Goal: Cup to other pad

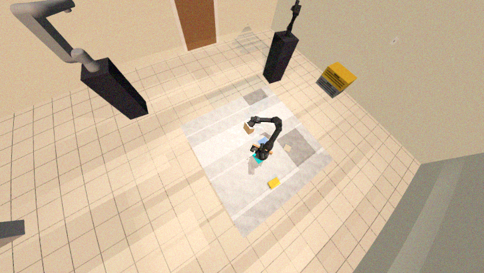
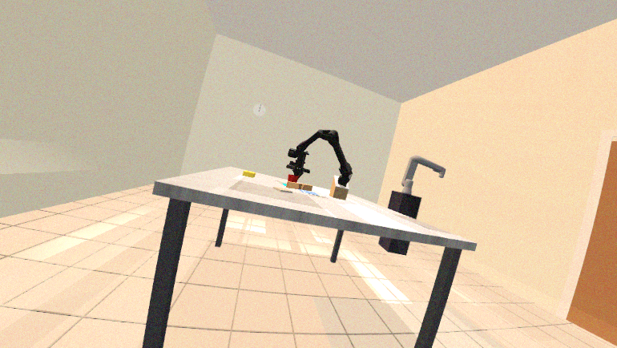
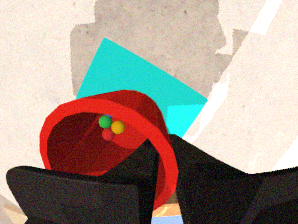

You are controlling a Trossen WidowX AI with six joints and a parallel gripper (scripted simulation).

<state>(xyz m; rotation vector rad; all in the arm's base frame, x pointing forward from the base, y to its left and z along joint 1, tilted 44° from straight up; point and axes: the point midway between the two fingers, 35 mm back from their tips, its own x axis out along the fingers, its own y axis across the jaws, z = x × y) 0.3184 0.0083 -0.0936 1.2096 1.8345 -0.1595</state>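
My fingers clamp the red cup's (image 3: 107, 139) rim; it stands upright, mouth up, marbles (image 3: 111, 127) inside, over the cyan pad (image 3: 136, 76).

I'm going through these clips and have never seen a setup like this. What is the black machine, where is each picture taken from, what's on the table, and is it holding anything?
The black jointed robot arm stands on a grey table. One picture looks down from high above, one from just above tabletop level beside the table, one from a camera on the arm's wrist. Its two-fingered gripper is shut on a red cup, pinching its rim. Inside lie three small marbles: green, yellow, red. Below the cup lies a cyan square pad. Also on the table: a yellow block and a tan box.
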